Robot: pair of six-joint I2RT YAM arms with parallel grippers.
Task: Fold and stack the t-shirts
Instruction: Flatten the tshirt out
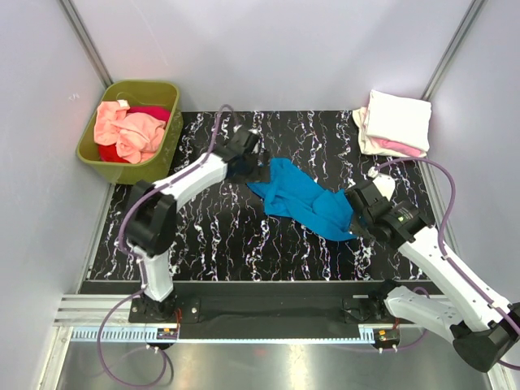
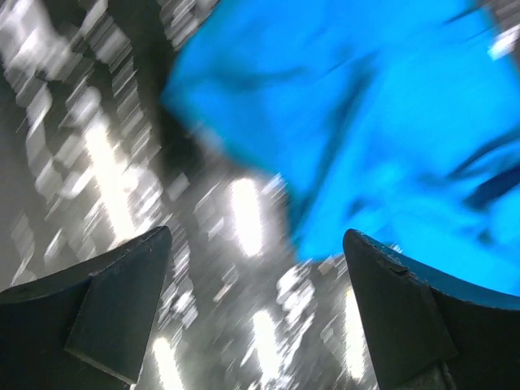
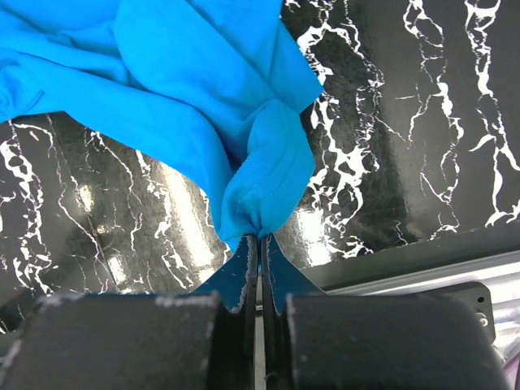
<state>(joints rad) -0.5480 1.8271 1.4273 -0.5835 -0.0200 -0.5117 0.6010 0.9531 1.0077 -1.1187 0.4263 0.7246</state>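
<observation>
Seen from above, the olive-green tub (image 1: 89,146) beside the counter's (image 1: 211,236) far left corner holds a crumpled salmon-peach shirt (image 1: 126,130) over a red shirt (image 1: 150,112). A folded cream-white shirt (image 1: 398,118) lies on a pink shirt (image 1: 402,148) at the far right, and the blue t-shirt (image 1: 305,199) lies rumpled mid-counter between the left tool (image 1: 260,171) and right tool (image 1: 356,221). The blurred left wrist view shows the left tool's fingers wide apart at the blue cloth's edge, perhaps brushing it. The right wrist view shows the right tool clamped together on a bunched hem of the blue t-shirt.
</observation>
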